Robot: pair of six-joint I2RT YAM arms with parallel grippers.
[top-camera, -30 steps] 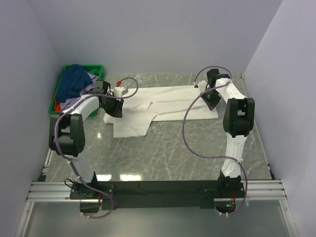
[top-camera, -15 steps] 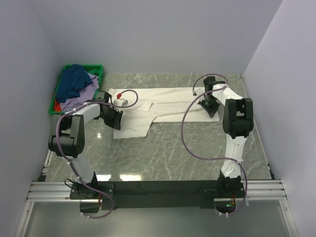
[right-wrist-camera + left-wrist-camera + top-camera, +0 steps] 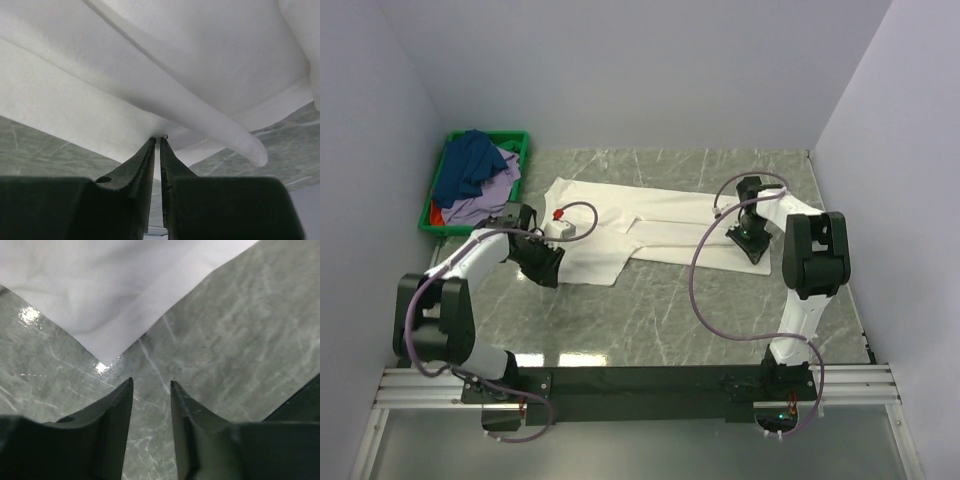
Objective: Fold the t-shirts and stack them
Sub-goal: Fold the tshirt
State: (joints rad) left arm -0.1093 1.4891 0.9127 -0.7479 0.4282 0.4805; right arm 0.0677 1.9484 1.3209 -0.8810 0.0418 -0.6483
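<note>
left tool (image 3: 151, 386) parted, empty, right tool (image 3: 158, 142) releasing white t-shirt (image 3: 150, 60)

1. We saw a green plastic crate (image 3: 517, 136) at the table's far left corner, close to the left wall.
2. The table (image 3: 660, 310) had a grey-green, white-veined, marble-look top that shone in places.
3. Plain pale walls (image 3: 640, 70) closed it in on three sides.
4. A metal rail (image 3: 420, 385) ran along the near edge.
</note>
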